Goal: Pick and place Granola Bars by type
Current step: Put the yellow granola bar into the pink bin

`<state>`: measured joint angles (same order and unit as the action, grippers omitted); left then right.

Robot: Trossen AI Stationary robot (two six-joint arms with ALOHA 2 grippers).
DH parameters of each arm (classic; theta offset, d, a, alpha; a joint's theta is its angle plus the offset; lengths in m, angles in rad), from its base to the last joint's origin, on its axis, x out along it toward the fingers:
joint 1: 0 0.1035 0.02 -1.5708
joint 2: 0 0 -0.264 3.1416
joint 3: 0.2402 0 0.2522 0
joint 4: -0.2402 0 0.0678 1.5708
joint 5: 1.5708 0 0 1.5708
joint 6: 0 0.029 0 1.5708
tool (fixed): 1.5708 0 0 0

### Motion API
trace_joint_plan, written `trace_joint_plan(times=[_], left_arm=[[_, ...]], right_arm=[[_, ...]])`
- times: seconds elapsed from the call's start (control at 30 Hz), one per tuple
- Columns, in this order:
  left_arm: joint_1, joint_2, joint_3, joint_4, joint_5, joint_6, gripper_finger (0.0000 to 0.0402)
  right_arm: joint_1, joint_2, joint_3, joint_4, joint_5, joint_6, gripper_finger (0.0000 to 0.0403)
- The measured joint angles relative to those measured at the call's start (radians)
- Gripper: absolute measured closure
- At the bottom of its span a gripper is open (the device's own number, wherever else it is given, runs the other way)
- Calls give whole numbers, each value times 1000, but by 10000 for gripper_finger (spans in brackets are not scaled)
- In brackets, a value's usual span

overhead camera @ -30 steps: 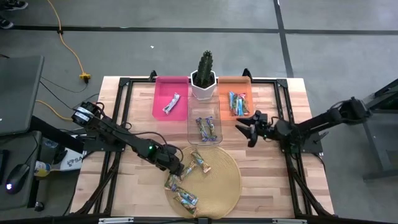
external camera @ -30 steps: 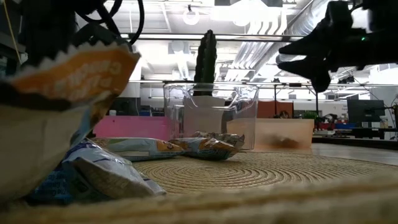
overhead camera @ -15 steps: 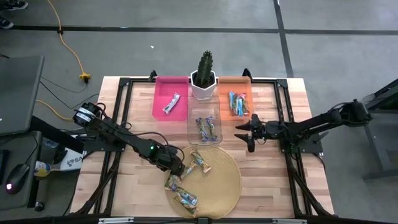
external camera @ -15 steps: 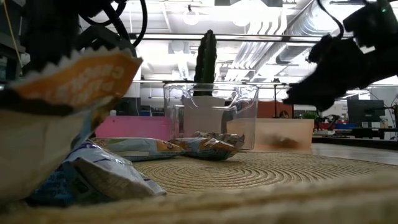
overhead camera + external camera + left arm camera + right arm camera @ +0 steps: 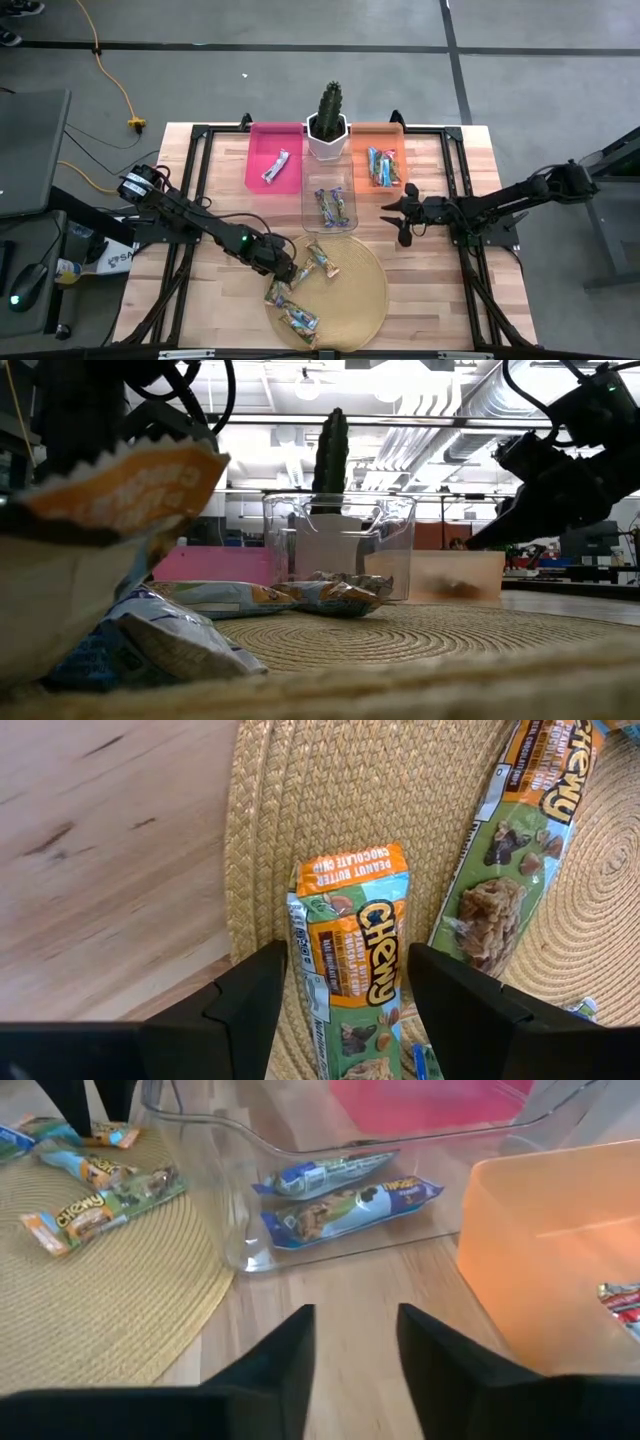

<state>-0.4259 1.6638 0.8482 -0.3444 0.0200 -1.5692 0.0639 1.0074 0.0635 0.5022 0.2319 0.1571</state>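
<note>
Granola bars [image 5: 318, 262] are scattered on the round woven mat [image 5: 360, 300] at the front of the wooden surface [image 5: 430, 280], and more lie in the bins behind it: one in the pink bin [image 5: 274, 157], blue-wrapped ones in the clear bin [image 5: 331, 203], and several in the orange bin [image 5: 381, 160]. A potted cactus [image 5: 328, 120] is set between the pink and orange bins. The left gripper [image 5: 283, 268] is lowered at the mat's left edge, its jaws held apart on either side of an orange-and-green Chewy bar [image 5: 358, 982] lying flat on the mat; whether the fingers [image 5: 250, 1005] touch the wrapper cannot be told. The right gripper [image 5: 403, 212] is held over bare wood just right of the clear bin and in front of the orange bin, its jaws apart with nothing between them.
</note>
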Motion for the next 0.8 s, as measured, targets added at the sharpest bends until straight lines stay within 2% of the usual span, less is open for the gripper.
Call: trace_joint_plan(times=[0.2, 0.27, 0.4, 0.6, 0.8], left_arm=[[0, 0, 0, -3, 0, 0, 189], [0, 0, -1, -3, 0, 0, 189], [0, 1, -1, -4, 0, 0, 189], [0, 1, -1, -5, 0, -7, 189], [0, 1, -2, -6, 1, -7, 189]], right_arm=[[0, 0, 0, -1, 3, 29, 373], [0, 0, 0, -2, 1, 47, 395], [0, 0, 0, -11, 27, 129, 397], [0, -10, 0, -4, 50, 167, 402], [0, -97, -28, 54, 90, 173, 403]])
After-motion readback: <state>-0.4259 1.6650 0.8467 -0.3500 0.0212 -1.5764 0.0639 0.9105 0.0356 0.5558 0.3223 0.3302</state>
